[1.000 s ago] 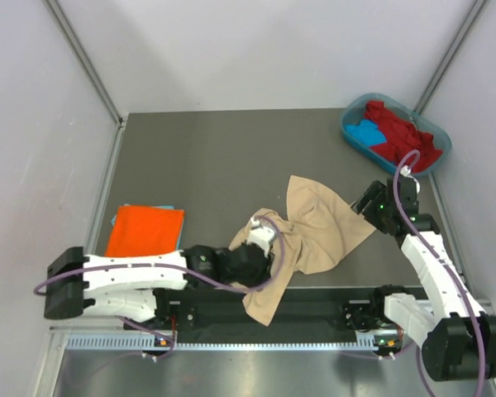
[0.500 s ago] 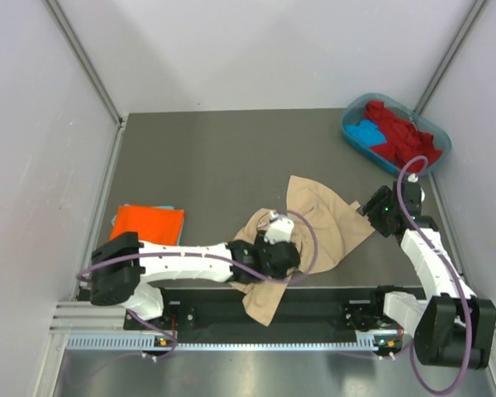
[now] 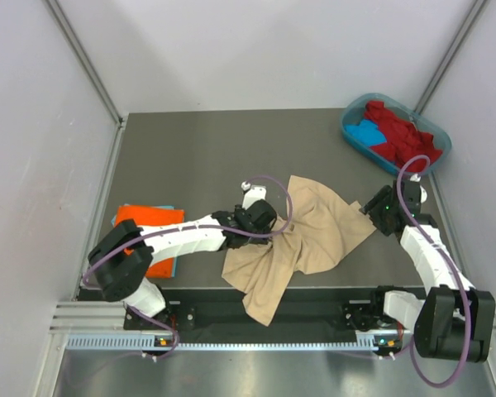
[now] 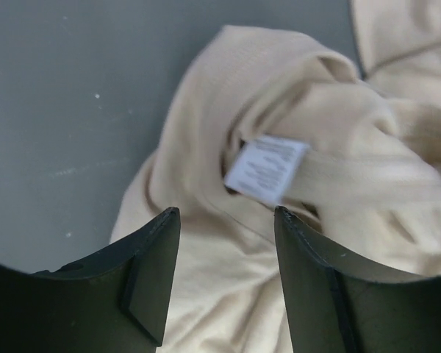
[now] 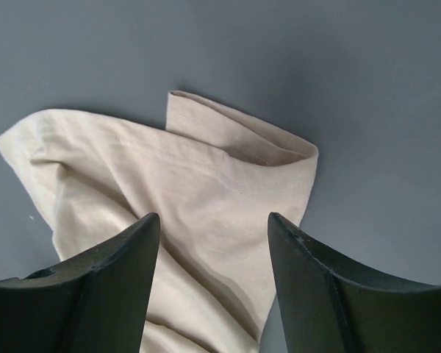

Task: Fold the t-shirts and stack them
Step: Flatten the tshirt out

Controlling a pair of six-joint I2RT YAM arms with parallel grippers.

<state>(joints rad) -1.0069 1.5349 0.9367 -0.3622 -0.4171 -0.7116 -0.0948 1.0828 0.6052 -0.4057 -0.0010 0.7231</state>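
Draping over the near edge of the table [image 3: 198, 157], the beige t-shirt [image 3: 314, 236] is partly lost to view, and the left arm [image 3: 182, 240] covers part of the orange t-shirt [image 3: 145, 217]. Left gripper [image 4: 224, 220] and right gripper [image 5: 213, 224] gape over the beige cloth, empty; the left has advanced from the near edge to the neck label [image 4: 266, 169].

Bare table [image 3: 207, 157] stretches across the far half, giving open passage. Obstacles: the crumpled beige t-shirt [image 3: 314, 236] near centre, the folded orange t-shirt [image 3: 145, 217] near left, the teal tub [image 3: 348, 131] in the far right corner.
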